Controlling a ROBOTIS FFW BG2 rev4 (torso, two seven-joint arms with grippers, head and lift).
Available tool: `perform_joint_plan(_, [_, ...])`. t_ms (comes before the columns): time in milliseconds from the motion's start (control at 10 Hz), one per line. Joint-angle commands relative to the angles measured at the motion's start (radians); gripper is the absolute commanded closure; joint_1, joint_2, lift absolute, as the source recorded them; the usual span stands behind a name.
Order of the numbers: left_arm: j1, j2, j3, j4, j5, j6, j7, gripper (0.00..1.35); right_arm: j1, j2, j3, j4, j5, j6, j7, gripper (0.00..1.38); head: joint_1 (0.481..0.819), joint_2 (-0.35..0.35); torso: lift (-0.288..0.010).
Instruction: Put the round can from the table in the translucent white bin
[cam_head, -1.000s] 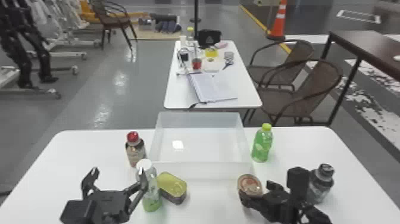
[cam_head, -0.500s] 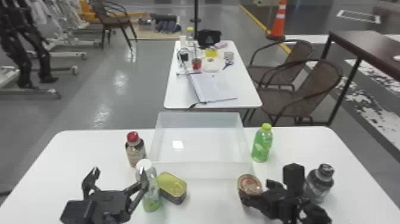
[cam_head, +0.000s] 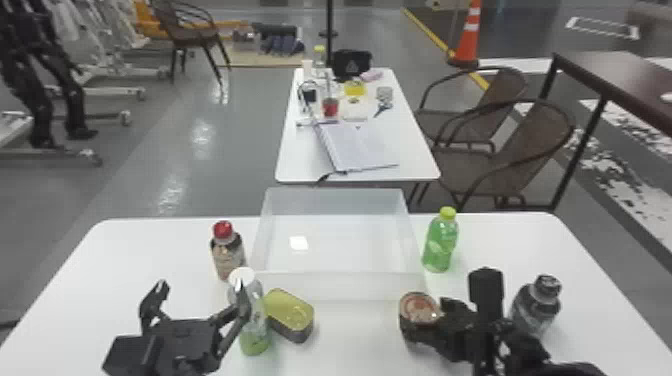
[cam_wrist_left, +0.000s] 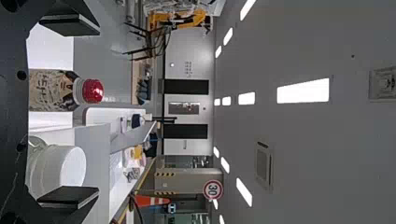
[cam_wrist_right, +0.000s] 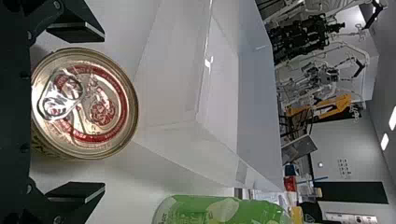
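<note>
The right gripper (cam_head: 425, 322) is keeping its black fingers (cam_wrist_right: 74, 31) apart, and the round can (cam_wrist_right: 86, 105) is standing between them, ring-pull lid showing. Ahead of the fingertips, the translucent white bin (cam_wrist_right: 175, 93) is resting on the table (cam_wrist_right: 126, 177). A green bottle (cam_wrist_right: 205, 211) is standing beyond one finger, near the bin.

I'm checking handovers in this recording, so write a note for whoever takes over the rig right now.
Right gripper: open, fingers either side of the round metal can with a red-and-gold top, not closed on it.
Left gripper: open, holding nothing, near the clear bottle with a white cap.
Can: upright on the white table, at the near right corner of the translucent white bin.
Done: right gripper is at the can.
Remaining: grip, lift, place in the bin, release.
</note>
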Motion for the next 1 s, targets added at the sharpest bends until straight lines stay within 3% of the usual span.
perform_joint_plan(0, [-0.002,-0.003,-0.001,0.003,0.001,-0.003,0.000,0.10,-0.014,-0.003,0.032,0.034,-0.016,-0.009,0.000,0.17,0.549,0.000,-0.100])
perform_joint_plan(100, [-0.002,-0.003,-0.001,0.003,0.003,-0.003,0.000,0.10,-0.020,-0.006,0.053,0.053,-0.032,-0.005,-0.004,0.29,0.549,0.000,-0.100])
perform_joint_plan(200, [-0.004,-0.003,-0.001,0.006,0.003,-0.003,0.000,0.10,-0.025,-0.012,0.075,0.053,-0.039,0.002,-0.015,0.69,0.549,0.000,-0.100])
perform_joint_plan(300, [-0.004,-0.003,-0.003,0.006,0.004,-0.003,0.000,0.10,-0.023,-0.013,0.081,0.051,-0.046,-0.017,-0.020,0.79,0.549,0.000,-0.100])
perform_joint_plan(600, [-0.004,-0.003,-0.003,0.006,0.007,-0.003,0.000,0.10,0.031,-0.012,0.076,-0.053,-0.098,-0.028,-0.021,0.80,0.549,0.000,-0.100])
perform_joint_plan(900, [-0.005,-0.003,-0.003,0.007,0.007,-0.003,0.000,0.10,0.106,-0.018,0.073,-0.294,-0.141,0.029,-0.023,0.80,0.549,0.000,-0.100])
